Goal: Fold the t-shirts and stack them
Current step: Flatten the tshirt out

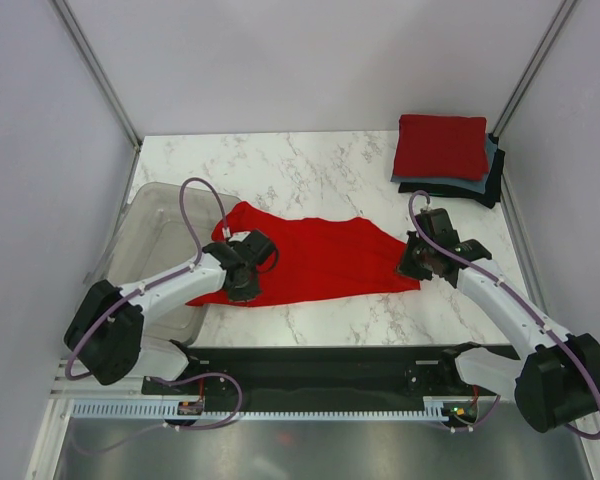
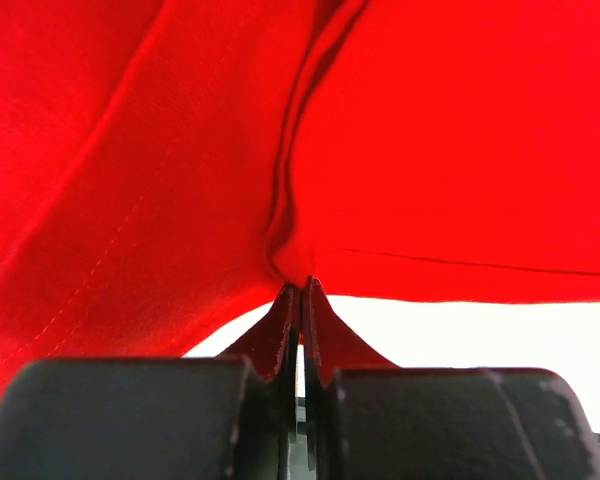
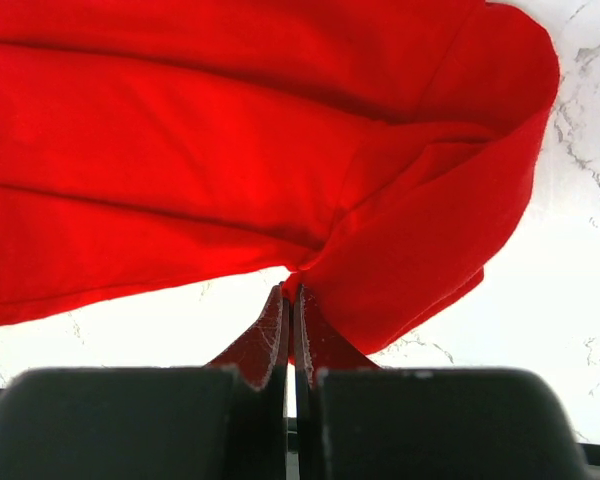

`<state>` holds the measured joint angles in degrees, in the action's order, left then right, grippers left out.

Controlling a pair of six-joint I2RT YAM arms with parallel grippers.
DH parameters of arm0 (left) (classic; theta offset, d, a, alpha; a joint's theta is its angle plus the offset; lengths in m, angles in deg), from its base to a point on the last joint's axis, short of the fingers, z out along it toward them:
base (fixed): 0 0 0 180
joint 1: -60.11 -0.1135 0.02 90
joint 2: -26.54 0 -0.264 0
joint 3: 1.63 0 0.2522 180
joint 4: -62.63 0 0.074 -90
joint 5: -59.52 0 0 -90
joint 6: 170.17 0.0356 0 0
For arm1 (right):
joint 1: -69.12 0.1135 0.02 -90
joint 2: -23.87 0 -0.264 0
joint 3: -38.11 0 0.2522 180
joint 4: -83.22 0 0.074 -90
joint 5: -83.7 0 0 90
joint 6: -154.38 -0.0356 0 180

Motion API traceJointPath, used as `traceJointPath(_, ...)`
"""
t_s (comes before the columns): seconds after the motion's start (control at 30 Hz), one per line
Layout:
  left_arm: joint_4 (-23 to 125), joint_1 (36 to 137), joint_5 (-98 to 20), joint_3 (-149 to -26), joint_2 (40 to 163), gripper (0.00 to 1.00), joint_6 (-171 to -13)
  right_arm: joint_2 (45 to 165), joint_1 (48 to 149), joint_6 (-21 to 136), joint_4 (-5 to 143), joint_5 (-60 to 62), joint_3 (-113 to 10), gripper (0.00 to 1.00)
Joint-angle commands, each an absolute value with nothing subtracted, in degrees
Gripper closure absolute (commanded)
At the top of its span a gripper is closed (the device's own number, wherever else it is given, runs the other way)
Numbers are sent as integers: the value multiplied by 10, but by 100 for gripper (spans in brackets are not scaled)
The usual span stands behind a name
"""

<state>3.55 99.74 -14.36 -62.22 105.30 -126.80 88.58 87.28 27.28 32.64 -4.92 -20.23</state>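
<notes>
Left pincer (image 2: 302, 288), right pincer (image 3: 288, 292) pinch red t-shirt (image 1: 320, 262).

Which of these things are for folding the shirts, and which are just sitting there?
For the job:
spread red t-shirt, pinched by the left hand and the right hand
stacked: folded red t-shirt, grey-blue t-shirt, black t-shirt

Just sitting there:
clear bin
marble table

spread tee (image 1: 320, 262) mid table (image 1: 310, 165), bin (image 1: 145, 215) to its left, folded stack (image 1: 442, 150) (3 tees) back-right.
</notes>
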Motion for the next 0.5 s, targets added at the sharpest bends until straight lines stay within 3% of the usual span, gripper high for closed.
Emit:
traceJointPath(0.0, 42, 1000, -127, -652, 1029, 98, -1282, 885, 875, 282, 335, -60, -207, 100)
traceJointPath(0.23, -60, 1000, -95, -784, 919, 98, -1273, 846, 875, 283, 279, -59, -304, 100)
traceJointPath(0.47, -192, 1000, -15, -1145, 912, 98, -1228, 865, 875, 302, 222, -19, -570, 100)
